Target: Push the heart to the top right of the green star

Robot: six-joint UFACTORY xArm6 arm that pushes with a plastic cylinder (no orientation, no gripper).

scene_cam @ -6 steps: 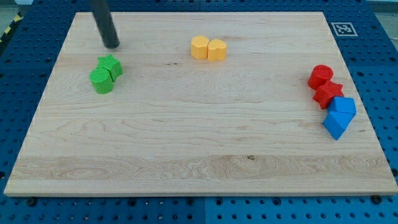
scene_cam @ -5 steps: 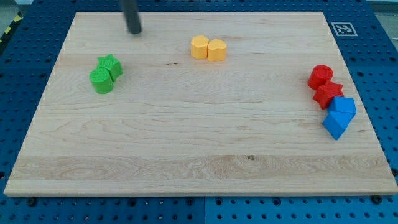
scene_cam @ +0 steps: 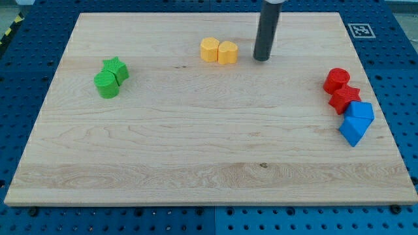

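Observation:
The yellow heart (scene_cam: 228,52) lies near the view's top centre, touching a yellow hexagon (scene_cam: 209,49) on its left. The green star (scene_cam: 117,68) sits at the view's left, touching a green cylinder (scene_cam: 106,85) at its lower left. My tip (scene_cam: 261,59) stands just right of the yellow heart, a small gap between them, far to the right of the green star.
At the view's right edge a red cylinder (scene_cam: 336,80) and a red star (scene_cam: 345,98) sit close together, with two blue blocks (scene_cam: 360,111) (scene_cam: 353,131) below them. A fiducial marker (scene_cam: 358,30) is at the board's top right corner.
My tip has moved from above the green star, along the top of the board to the right, and now stands just right of the yellow heart. No block has moved.

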